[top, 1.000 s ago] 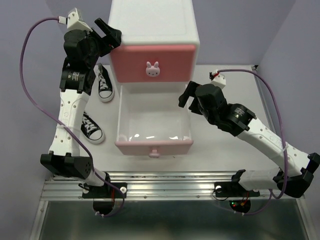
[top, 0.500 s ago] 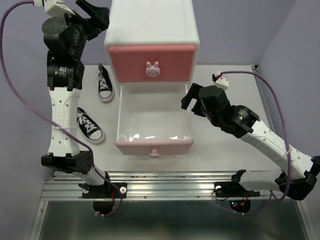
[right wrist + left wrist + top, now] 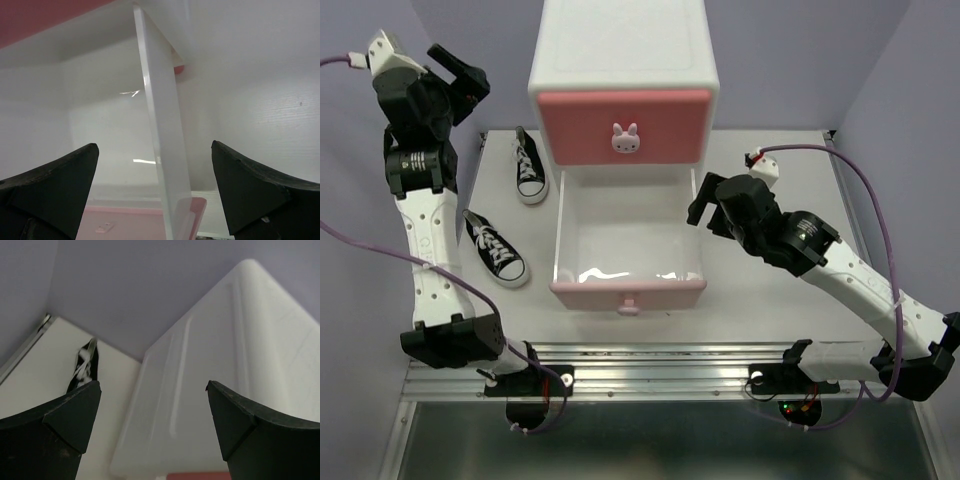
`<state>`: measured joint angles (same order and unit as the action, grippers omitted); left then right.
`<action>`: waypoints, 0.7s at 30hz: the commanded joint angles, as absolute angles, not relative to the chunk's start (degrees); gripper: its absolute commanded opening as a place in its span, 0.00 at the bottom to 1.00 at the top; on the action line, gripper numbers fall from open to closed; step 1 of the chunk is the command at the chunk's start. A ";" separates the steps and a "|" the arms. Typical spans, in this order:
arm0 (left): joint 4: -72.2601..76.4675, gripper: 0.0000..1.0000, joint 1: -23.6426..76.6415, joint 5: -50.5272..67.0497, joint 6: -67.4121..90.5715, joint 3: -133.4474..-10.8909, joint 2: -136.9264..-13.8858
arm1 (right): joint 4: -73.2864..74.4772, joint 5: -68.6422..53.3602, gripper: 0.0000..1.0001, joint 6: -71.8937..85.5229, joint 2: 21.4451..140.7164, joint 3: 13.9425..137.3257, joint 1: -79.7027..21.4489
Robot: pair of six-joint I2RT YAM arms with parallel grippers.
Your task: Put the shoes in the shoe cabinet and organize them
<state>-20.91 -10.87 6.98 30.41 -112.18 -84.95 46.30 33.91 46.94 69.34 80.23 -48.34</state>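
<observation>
The white shoe cabinet (image 3: 625, 45) stands at the back, upper pink drawer (image 3: 625, 125) shut, lower drawer (image 3: 628, 245) pulled out and empty. Two black sneakers lie left of it: one (image 3: 528, 164) by the cabinet's side, one (image 3: 494, 250) nearer. No orange shoes show. My left gripper (image 3: 468, 75) is open and empty, raised high at the far left; its wrist view shows the cabinet's top (image 3: 225, 370) and a black sneaker (image 3: 84, 365). My right gripper (image 3: 708, 198) is open and empty beside the open drawer's right wall (image 3: 162, 150).
Purple walls enclose the white table (image 3: 770, 300) at the back and sides. The arm bases sit on a metal rail (image 3: 660, 375) at the near edge.
My left arm has swung left, away from the cabinet's upper left corner. My right gripper has shifted slightly right and toward the near edge.
</observation>
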 commanded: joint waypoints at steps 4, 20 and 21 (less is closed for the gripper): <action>-29.09 0.99 -15.28 -1.67 32.43 -89.33 -69.90 | 50.62 33.67 1.00 47.64 69.70 81.47 -47.90; -18.02 0.99 -24.87 1.56 24.88 -56.34 -66.97 | 54.84 25.84 1.00 46.76 71.45 81.03 -47.37; -17.06 0.99 -25.57 1.15 23.74 -55.21 -68.02 | 54.93 24.97 1.00 46.50 72.06 81.47 -47.37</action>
<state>-24.14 -23.31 -0.08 27.53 -57.14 -67.35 53.95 28.12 47.37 70.87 80.23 -47.64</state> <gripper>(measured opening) 0.986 0.995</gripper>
